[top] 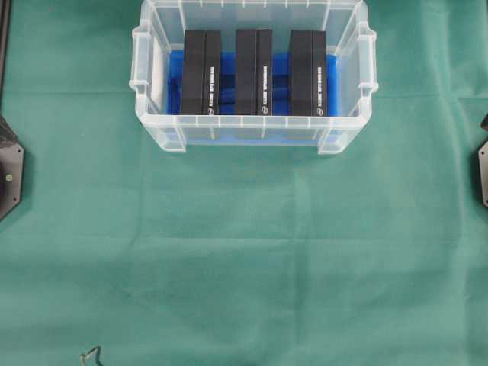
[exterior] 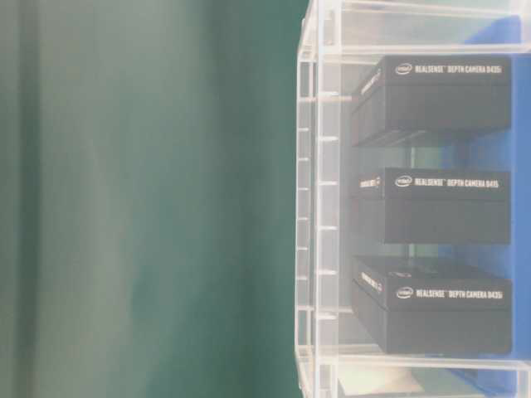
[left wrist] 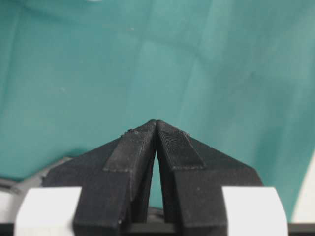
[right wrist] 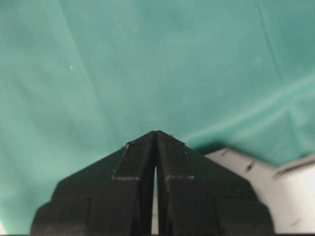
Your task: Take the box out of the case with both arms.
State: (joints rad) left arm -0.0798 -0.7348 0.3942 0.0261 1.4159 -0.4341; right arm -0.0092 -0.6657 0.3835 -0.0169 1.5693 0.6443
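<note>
Clear plastic case (top: 252,137) at twelve o'clock on the tabletop (top: 244,259), long side across the overhead view, rimmed, with handles at nine and three. Blue liner (top: 229,72) on its floor. Three black boxes inside, standing on edge side by side with gaps between: left box (top: 202,72) toward nine, middle box (top: 254,71) at centre, right box (top: 307,72) toward three. White print along each lower edge; from table level reads as depth-camera packaging (exterior: 448,182). All three inside the case, none lifted.

Green cloth (top: 244,252) over the whole tabletop, creased and faintly wrinkled, bare from centre to six. Small bent wire-like item (top: 91,354) at seven, by the lower edge. Dark arm bases barely in at nine (top: 9,171) and three (top: 483,171).

Left fingers (left wrist: 156,123) pressed together, tips touching, clamped on nothing, over bare cloth. Right fingers (right wrist: 155,133) likewise closed tip to tip, holding nothing, cloth beneath and a pale surface (right wrist: 275,191) toward four.
</note>
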